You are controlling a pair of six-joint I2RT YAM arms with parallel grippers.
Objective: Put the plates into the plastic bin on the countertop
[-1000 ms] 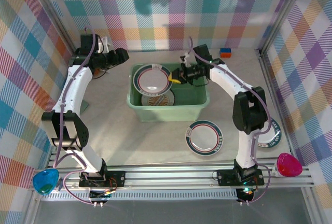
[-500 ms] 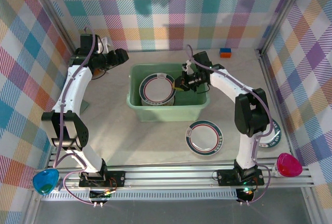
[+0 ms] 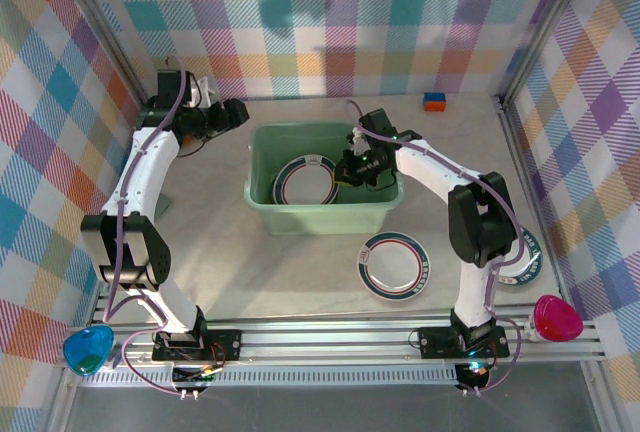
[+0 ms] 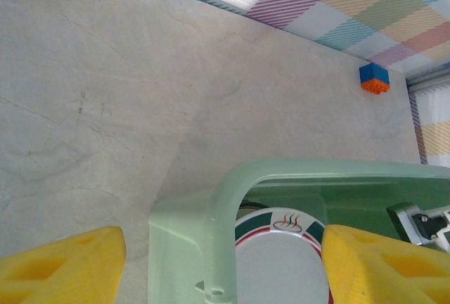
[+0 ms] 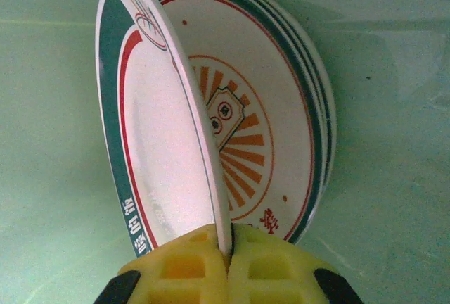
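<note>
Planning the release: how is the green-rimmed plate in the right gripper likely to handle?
The plate looks stiff and glossy, so pinched by its rim in the right gripper it may slip. Tilted over the stacked plates, it would probably tip flat onto them and might chip.

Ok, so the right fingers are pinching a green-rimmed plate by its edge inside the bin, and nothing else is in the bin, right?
Not quite: the right fingers do pinch the green-rimmed plate by its edge inside the bin, but the right wrist view shows other plates stacked in it, the top one with an orange sunburst.
</note>
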